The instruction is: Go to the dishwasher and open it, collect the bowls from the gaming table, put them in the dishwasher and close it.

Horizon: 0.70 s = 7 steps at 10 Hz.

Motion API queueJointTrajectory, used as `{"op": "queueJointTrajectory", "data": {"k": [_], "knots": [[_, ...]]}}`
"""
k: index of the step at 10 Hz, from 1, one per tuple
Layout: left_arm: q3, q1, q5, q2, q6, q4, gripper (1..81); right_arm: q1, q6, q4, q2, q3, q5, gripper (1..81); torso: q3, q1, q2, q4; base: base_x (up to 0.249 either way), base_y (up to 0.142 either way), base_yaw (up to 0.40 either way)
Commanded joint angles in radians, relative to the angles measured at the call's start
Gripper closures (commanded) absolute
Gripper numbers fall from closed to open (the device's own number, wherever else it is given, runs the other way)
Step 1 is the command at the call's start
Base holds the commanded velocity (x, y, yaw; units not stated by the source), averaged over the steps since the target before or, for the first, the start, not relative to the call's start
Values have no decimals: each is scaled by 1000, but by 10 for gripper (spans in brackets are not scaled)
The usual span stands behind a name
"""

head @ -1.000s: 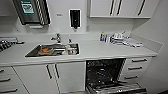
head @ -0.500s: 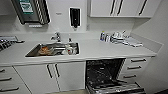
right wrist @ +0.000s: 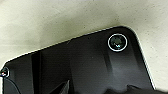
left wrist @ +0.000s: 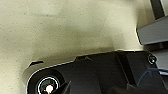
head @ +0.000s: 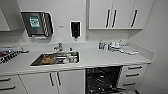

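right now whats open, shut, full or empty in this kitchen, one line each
dishwasher: open, dark interior with racks showing
sink: holds dishes, an orange-brown one among them
upper cabinets: doors shut
lower cabinet doors: shut
drawers: shut
countertop: small items clustered at the back right

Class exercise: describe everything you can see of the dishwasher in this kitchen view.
The dishwasher is built in under the white countertop, right of the sink and left of a stack of drawers. It stands open, showing a dark interior with racks; what they hold is too blurred to tell.
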Motion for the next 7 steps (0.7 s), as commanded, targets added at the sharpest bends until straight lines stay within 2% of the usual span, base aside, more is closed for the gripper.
{"op": "queueJointTrajectory", "data": {"k": [1, 2, 3, 7], "knots": [[-3, -36, 29, -9, 1, 9, 10, 49, -5, -9, -11, 0, -53, 10, 94, -61, 95, 0, 0, 0, 0], [-3, -36, 37, -5, 2, 9, 10, 48, -5, -12, -5, -10, -52, 10, 29, -84, 129, 0, 0, 0, 0], [-5, -36, 54, 1, 2, 9, 10, 48, -5, -10, 0, -17, -52, 10, 49, -108, 163, 0, 0, 0, 0], [-8, -37, 69, 17, 4, 9, 10, 28, -5, -12, 19, -48, -52, 10, 65, -188, 289, 0, 0, 0, 0]]}}
